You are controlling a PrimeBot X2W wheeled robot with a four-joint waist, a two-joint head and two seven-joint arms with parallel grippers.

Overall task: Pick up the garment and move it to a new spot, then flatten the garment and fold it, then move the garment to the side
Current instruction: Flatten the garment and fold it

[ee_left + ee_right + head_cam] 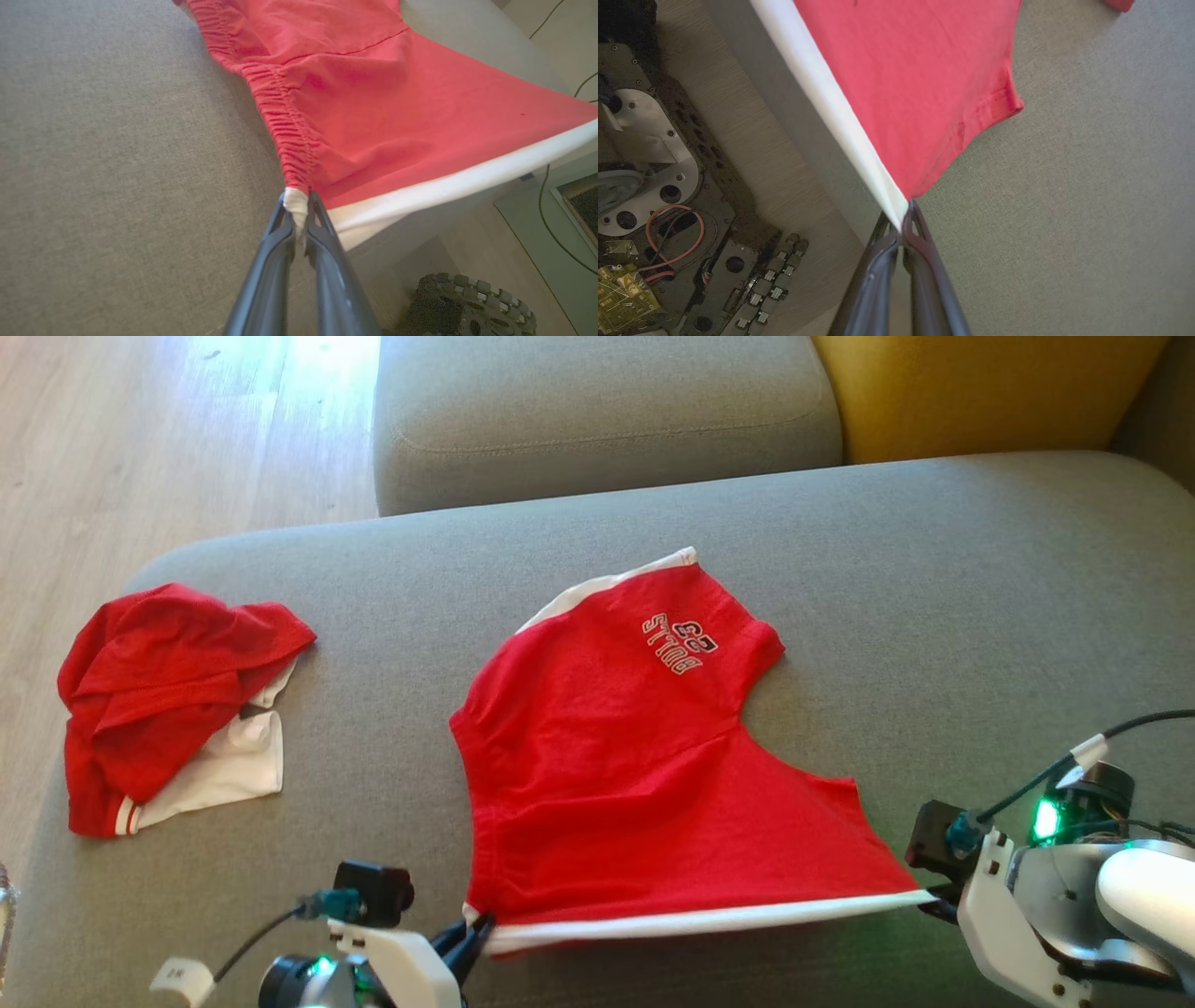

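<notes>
Up front, the shorts sit stretched taut, waistband corner clamped in the left claw and a leg-hem corner in the right claw, the rest lying on the sofa. Thin pinches though, so a harder tug could slip one and bunch everything.

Grey sofa on a wood floor.
Sun brightens the floor; a yellow cushion sits beside a second grey seat.
</notes>
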